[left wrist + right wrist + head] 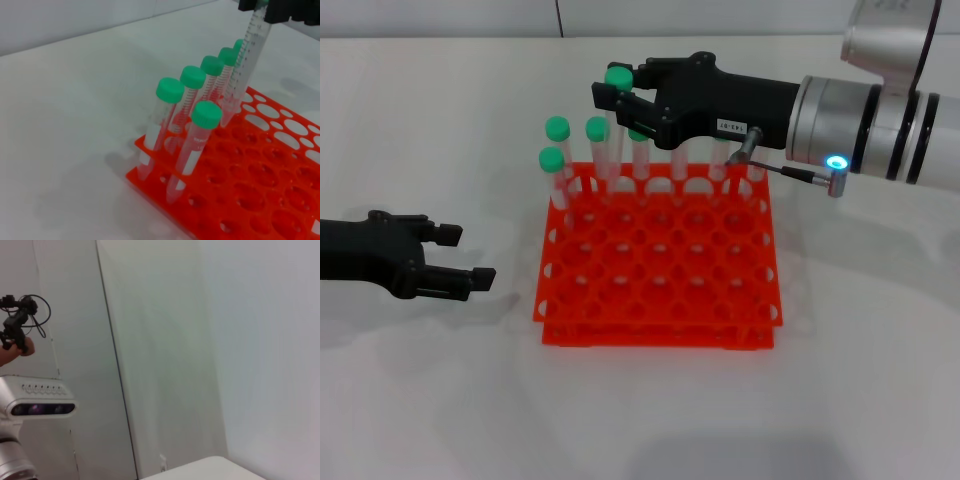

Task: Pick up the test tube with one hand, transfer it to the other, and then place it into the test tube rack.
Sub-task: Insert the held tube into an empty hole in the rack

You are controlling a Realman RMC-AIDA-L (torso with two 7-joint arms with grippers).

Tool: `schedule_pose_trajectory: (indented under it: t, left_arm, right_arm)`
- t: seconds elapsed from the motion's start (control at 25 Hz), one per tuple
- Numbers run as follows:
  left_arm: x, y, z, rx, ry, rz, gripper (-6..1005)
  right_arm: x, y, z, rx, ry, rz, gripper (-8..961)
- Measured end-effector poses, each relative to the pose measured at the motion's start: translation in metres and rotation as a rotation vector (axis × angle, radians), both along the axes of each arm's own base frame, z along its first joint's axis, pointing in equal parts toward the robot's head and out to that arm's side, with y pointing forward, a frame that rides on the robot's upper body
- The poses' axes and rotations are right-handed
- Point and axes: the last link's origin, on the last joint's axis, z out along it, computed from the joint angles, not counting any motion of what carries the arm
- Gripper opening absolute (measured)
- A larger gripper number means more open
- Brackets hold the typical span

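Now clamped in black labelled right gripper (625,98): slim clear green-capped test tube (245,67), tip just above hole near far-left corner of orange-red plastic rack (660,320). Black left gripper (460,262) parked near-left, prongs apart. Risk: tilted tip catching hole rim, jamming w/ neighbouring tubes.

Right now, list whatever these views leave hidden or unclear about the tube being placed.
- Head view: the right gripper covers the upper body of the test tube.
- Left wrist view: the picture's top edge cuts off that tube's cap.
- Which hole of the test tube rack its tip enters: other tubes hide it.
- Right wrist view: the tube is out of sight.
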Motion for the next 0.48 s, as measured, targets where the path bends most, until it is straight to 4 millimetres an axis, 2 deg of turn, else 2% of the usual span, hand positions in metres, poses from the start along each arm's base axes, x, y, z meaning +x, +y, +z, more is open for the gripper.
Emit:
schedule_pose_trajectory:
  t: [0.48]
  left_arm:
    - [0.0008,-0.0002,-0.0016,0.0,-0.002,-0.011,879]
  right_arm:
    - [-0.0038,-0.0074,-0.0114,0.017,0.003,0.042,265]
